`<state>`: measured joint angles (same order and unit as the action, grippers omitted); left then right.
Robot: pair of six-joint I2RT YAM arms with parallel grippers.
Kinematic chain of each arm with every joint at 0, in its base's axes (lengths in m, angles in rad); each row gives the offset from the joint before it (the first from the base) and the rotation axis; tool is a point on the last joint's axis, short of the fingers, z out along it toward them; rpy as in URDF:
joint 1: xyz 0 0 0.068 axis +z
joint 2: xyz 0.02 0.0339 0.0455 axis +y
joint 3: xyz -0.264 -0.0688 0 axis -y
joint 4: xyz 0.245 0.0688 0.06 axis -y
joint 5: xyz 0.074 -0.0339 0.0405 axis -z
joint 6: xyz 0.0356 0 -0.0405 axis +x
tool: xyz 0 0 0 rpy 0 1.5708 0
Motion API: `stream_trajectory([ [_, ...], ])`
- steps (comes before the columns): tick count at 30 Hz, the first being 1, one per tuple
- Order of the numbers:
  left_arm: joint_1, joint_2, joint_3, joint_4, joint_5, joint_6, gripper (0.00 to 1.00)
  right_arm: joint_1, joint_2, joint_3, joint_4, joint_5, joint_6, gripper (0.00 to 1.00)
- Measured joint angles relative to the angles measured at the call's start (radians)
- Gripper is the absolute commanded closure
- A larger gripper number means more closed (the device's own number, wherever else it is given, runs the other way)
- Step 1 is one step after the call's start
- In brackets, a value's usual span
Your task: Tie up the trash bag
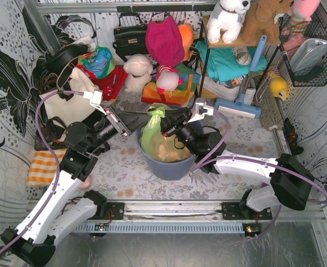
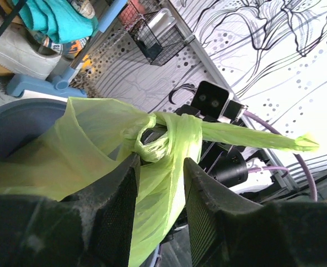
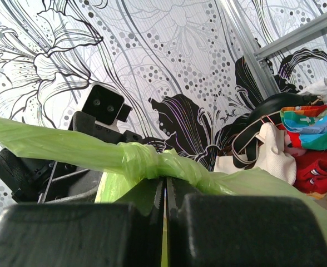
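White shells on the long links of left arm (image 1: 52, 200) and right arm (image 1: 247, 165), black housings at every joint. Black base plates (image 1: 112, 210) at the near edge. Lilac cables (image 1: 37, 119) looped alongside. White camera blocks (image 1: 93, 98) at the wrists. Left gripper (image 2: 160, 167): matte black fingers (image 2: 236, 233), inner pads (image 2: 119, 217) finely ribbed.

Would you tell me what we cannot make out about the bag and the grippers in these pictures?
1. Top view: the trash bag's lower part is hidden by the bin's wall.
2. Left wrist view: whether the left gripper touches the film between its fingers; depth is unclear.
3. Right wrist view: how much film the right gripper pinches, hidden by its own fingers.
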<state>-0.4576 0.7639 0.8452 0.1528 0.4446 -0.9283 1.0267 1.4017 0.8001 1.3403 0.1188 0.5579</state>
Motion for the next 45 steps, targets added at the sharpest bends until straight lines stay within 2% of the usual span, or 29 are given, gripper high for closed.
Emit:
stream_trajectory([
  [10, 0.004, 0.027, -0.056, 0.141, -0.017, -0.127, 0.55, 0.000, 0.000, 0.000, 0.000, 0.000, 0.000, 1.00],
  [13, 0.006, 0.034, -0.063, 0.150, -0.021, -0.142, 0.58, 0.000, 0.000, 0.000, 0.000, -0.001, 0.003, 1.00],
  [18, 0.007, 0.034, -0.064, 0.150, -0.027, -0.151, 0.73, 0.000, 0.000, 0.000, 0.003, -0.007, 0.003, 1.00],
  [20, 0.007, 0.035, -0.064, 0.146, -0.029, -0.152, 0.81, 0.000, 0.000, 0.001, 0.007, -0.008, 0.003, 1.00],
  [22, 0.007, 0.035, -0.064, 0.144, -0.031, -0.151, 0.94, -0.001, 0.000, 0.001, 0.009, -0.007, 0.003, 1.00],
  [24, 0.007, 0.034, -0.064, 0.145, -0.032, -0.150, 1.00, -0.006, 0.000, 0.001, 0.009, -0.006, 0.003, 1.00],
  [31, 0.007, 0.042, -0.044, 0.118, -0.035, -0.115, 1.00, -0.008, -0.002, 0.001, -0.001, 0.002, 0.005, 0.99],
  [40, 0.007, 0.061, 0.080, 0.020, -0.070, 0.003, 1.00, -0.005, -0.080, 0.001, -0.126, -0.003, 0.039, 0.75],
  [45, 0.007, 0.079, 0.131, -0.001, -0.074, 0.048, 1.00, -0.005, -0.149, -0.014, -0.227, -0.004, 0.053, 0.69],
])
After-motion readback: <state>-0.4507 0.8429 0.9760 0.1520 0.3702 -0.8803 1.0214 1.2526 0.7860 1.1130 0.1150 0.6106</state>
